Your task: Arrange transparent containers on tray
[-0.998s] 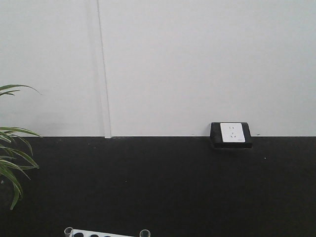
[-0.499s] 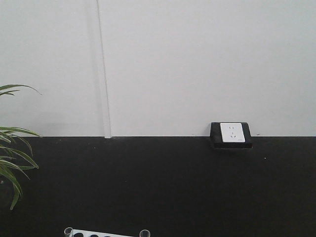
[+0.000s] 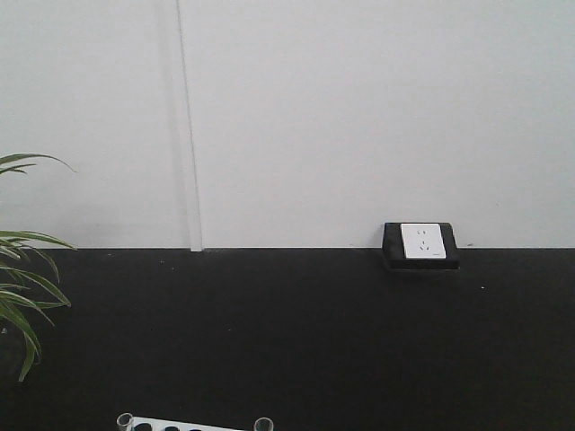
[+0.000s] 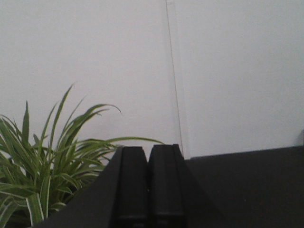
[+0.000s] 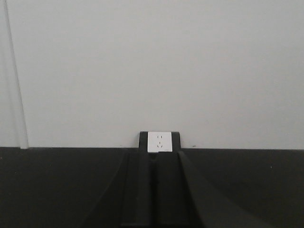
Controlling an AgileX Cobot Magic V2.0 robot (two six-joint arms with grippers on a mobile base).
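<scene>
So both arms are up high and still rising, pointing level at the plain white wall, and neither wrist cam shows any task stuff at all. The left gripper has its two black fingers pressed flat together with nothing between them, and the leafy green striped plant sits off to its left. The right gripper holds nothing I can see. There's a thin dark strip between its fingers, and I honestly can't tell if that's a gap or just shadow. It's aimed dead at the white wall socket in a black frame. The slim clear glass test tubes only peek in at the bottom edge of the front view. Just two round rims show, standing upright in the white perforated plastic tube rack, so their long axis runs vertical. They're down below both grippers and toward the plant side, so my guess is the left arm is nearer and needs to tip down and come at a rim from above. The wide yellow plastic tray isn't in any view, so no idea where it lies from either gripper.
</scene>
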